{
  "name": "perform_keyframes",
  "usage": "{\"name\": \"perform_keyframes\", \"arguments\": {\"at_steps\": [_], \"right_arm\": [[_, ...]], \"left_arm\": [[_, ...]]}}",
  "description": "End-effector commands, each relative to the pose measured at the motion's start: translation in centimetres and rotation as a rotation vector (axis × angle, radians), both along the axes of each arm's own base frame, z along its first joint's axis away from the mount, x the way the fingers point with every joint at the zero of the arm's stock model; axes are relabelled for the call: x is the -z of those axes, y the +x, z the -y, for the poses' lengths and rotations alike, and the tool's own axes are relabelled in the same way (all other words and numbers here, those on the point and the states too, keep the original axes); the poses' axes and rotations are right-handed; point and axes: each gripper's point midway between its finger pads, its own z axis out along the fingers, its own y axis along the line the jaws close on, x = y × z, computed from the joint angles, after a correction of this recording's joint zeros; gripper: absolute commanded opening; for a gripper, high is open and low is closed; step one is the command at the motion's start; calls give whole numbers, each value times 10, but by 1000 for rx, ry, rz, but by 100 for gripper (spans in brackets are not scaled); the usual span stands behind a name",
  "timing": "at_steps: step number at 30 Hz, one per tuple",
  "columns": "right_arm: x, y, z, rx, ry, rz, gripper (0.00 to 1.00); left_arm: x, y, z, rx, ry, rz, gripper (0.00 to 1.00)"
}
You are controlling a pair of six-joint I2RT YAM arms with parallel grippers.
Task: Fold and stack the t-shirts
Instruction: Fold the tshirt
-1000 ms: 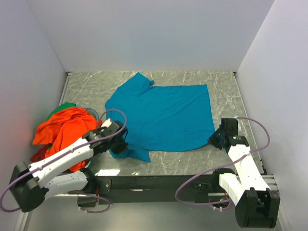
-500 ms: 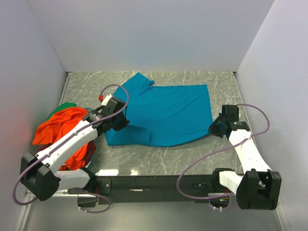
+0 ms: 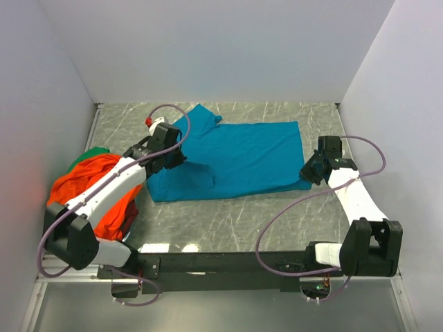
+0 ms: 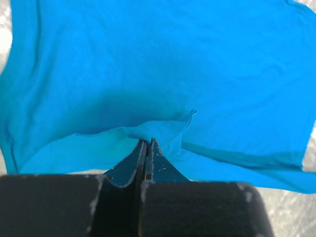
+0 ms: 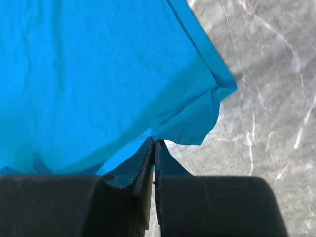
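Observation:
The teal blue t-shirt [image 3: 239, 162] lies spread on the marble table, its near edge lifted and folded back over itself. My left gripper [image 3: 174, 160] is shut on a pinch of the teal cloth [image 4: 153, 131] at the shirt's left side. My right gripper [image 3: 309, 171] is shut on the shirt's near right corner [image 5: 197, 126], held a little above the table. The orange t-shirt [image 3: 93, 183] is crumpled at the left, with green [image 3: 93, 153] and red cloth [image 3: 59, 223] showing under it.
White walls enclose the grey marble table [image 3: 228, 225] on three sides. The heap of shirts lies against the left wall. A black rail [image 3: 221, 263] runs along the near edge between the arm bases.
Both grippers have carried the teal shirt's near edge away from me toward the back. The near left sleeve part has come up off the table and the shirt now covers less depth.

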Motion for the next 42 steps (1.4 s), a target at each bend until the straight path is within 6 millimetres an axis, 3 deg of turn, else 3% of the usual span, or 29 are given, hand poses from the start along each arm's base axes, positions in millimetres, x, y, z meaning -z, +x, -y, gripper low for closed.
{"name": "perform_keyframes", "arguments": {"at_steps": [1, 12, 23, 26, 29, 30, 33, 36, 37, 39, 42], "right_arm": [[-16, 24, 3, 0, -12, 62, 7], [-12, 50, 8, 23, -19, 39, 7], [8, 71, 15, 48, -40, -22, 8], [14, 77, 21, 62, -68, -43, 16], [24, 81, 29, 86, -105, -83, 39], [32, 82, 31, 88, -116, -110, 49], [34, 89, 43, 109, -175, -139, 57], [26, 97, 44, 91, -192, -125, 64], [22, 99, 41, 75, -197, -109, 69], [15, 97, 35, 46, -194, -86, 85], [7, 91, 26, -5, -214, -75, 87]], "left_arm": [[-28, 28, 0, 23, -4, 105, 0], [-19, 72, -2, 50, 9, 124, 0], [4, 122, -8, 62, 23, 123, 0], [16, 134, -14, 24, 48, 87, 1], [30, 142, -22, -22, 61, 45, 4], [32, 144, -22, -22, 61, 45, 9], [40, 152, -25, -30, 52, 33, 47], [38, 160, -27, -46, 57, 34, 63], [32, 163, -29, -56, 59, 45, 75], [28, 162, -31, -66, 67, 43, 88], [18, 155, -30, -66, 37, 60, 99]]}}
